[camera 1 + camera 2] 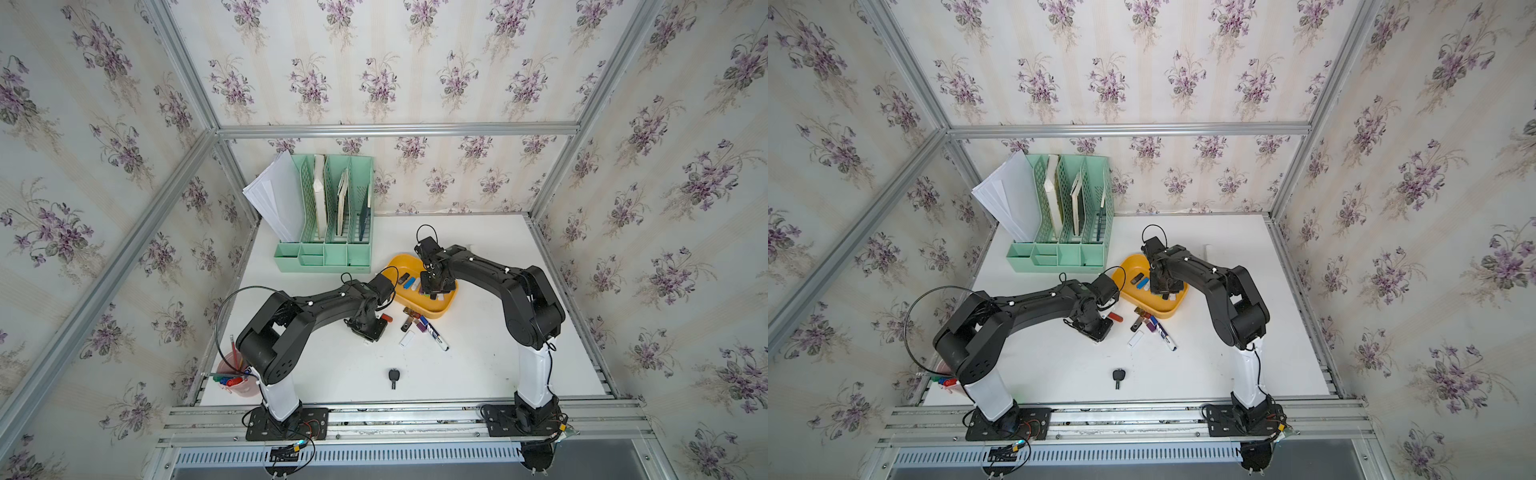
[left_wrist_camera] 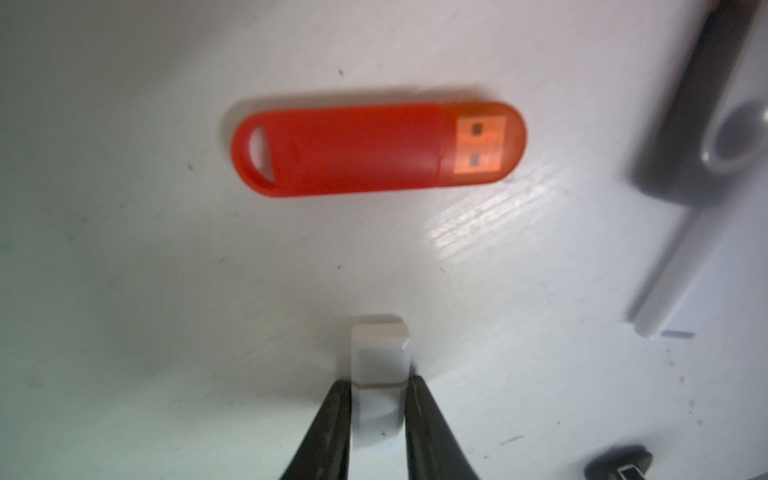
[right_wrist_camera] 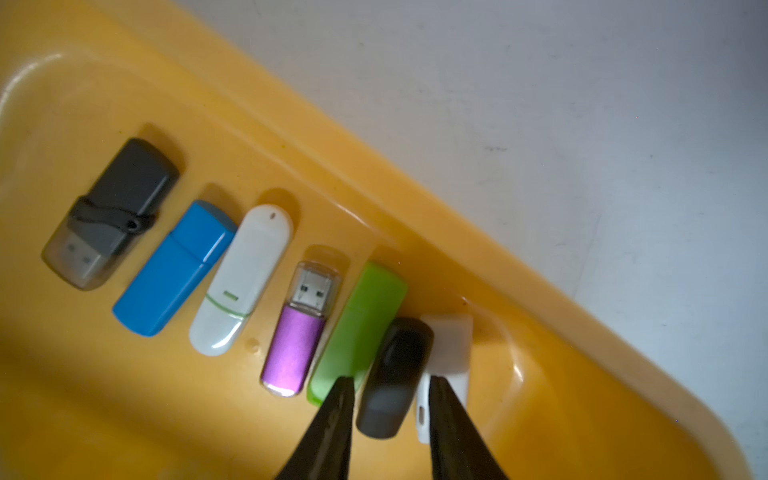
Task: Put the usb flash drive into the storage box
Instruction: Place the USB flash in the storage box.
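The storage box (image 1: pixel 400 264) (image 1: pixel 1133 266) is a shallow yellow-orange tray at the table's middle back, holding a row of several flash drives. My right gripper (image 3: pixel 390 379) (image 1: pixel 432 294) hangs inside it, open, its fingers astride a black usb flash drive (image 3: pixel 395 361) that lies on the tray floor between a green drive (image 3: pixel 365 311) and a white one (image 3: pixel 451 345). My left gripper (image 2: pixel 380 380) (image 1: pixel 368 340) is low on the table, left of the box, part open astride a small white flash drive (image 2: pixel 380 353). A red flash drive (image 2: pixel 374 147) (image 1: pixel 386 318) lies just beyond it.
Loose drives, among them a black-and-silver swivel one (image 1: pixel 409 322) and a white one (image 1: pixel 407 340), plus a marker (image 1: pixel 436 334), lie in front of the box. A car key (image 1: pixel 393 376) sits nearer the front. A mint-green file organizer (image 1: pixel 332 216) stands back left, a pink pen cup (image 1: pixel 232 374) front left.
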Robot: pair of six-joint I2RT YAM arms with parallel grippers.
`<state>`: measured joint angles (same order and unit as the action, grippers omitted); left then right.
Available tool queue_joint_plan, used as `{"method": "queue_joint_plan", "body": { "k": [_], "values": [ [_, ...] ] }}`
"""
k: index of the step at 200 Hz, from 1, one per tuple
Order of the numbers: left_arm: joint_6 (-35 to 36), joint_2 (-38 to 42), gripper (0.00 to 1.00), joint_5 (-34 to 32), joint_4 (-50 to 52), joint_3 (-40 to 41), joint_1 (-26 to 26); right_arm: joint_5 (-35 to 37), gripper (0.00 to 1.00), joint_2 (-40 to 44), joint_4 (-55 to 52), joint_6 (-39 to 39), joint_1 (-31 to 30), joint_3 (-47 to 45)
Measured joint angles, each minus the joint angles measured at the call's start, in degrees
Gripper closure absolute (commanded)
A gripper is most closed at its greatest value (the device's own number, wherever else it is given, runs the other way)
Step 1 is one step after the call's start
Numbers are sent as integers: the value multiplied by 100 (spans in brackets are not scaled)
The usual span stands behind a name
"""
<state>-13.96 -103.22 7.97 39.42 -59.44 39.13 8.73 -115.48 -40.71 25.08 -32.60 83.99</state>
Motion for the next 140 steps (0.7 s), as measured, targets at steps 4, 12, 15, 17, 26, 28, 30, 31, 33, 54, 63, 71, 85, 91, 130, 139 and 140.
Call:
{"method": "queue_joint_plan", "body": {
  "k": [4, 12, 15, 17, 26, 28, 30, 31, 33, 54, 63, 71, 85, 91, 130, 139, 140],
  "values": [
    [0, 0, 72, 0, 0, 0, 0, 0, 63, 24, -4, 0, 0, -2],
    [0, 0, 73, -2, 2, 0, 0, 2, 62, 94, -24, 0, 0, -2],
    [0, 0, 73, -2, 2, 0, 0, 4, 62, 138, -26, 0, 0, -2],
    [0, 0, 73, -2, 2, 0, 0, 4, 62, 160, -26, 0, 0, -2],
    [0, 0, 73, -4, 2, 0, 0, 7, 61, 271, -24, 0, 0, -2],
    [0, 0, 73, -4, 2, 0, 0, 7, 61, 293, -24, 0, 0, -2],
    [0, 0, 73, -4, 2, 0, 0, 7, 61, 313, -24, -2, 0, -2],
    [-2, 0, 73, -4, 2, 0, 0, 7, 61, 321, -24, -2, 0, -2],
    [-2, 0, 73, -4, 2, 0, 0, 4, 61, 345, -24, -2, 0, -2],
    [-9, 0, 73, -4, 2, 0, 0, -50, 60, 444, -37, -28, 0, -24],
    [-11, 0, 73, -4, 2, 0, -2, -72, 59, 483, -42, -68, 0, -101],
    [-13, 0, 74, -4, 2, 0, 0, -94, 59, 525, -61, -68, 0, -192],
    [-15, 0, 74, -7, 4, 0, 0, -205, 59, 597, -85, -70, 0, -361],
    [-15, 0, 74, -7, 4, 0, 0, -225, 59, 619, -98, -83, 0, -422],
    [-15, 66, 74, -28, 33, -22, 0, -345, 59, 903, -111, -68, -13, -833],
    [-13, 72, 74, -28, 85, -72, 0, -341, 59, 990, -114, -57, -11, -868],
    [-13, 72, 74, -28, 92, -76, 0, -339, 59, 1001, -114, -57, -11, -868]
  ]
}}
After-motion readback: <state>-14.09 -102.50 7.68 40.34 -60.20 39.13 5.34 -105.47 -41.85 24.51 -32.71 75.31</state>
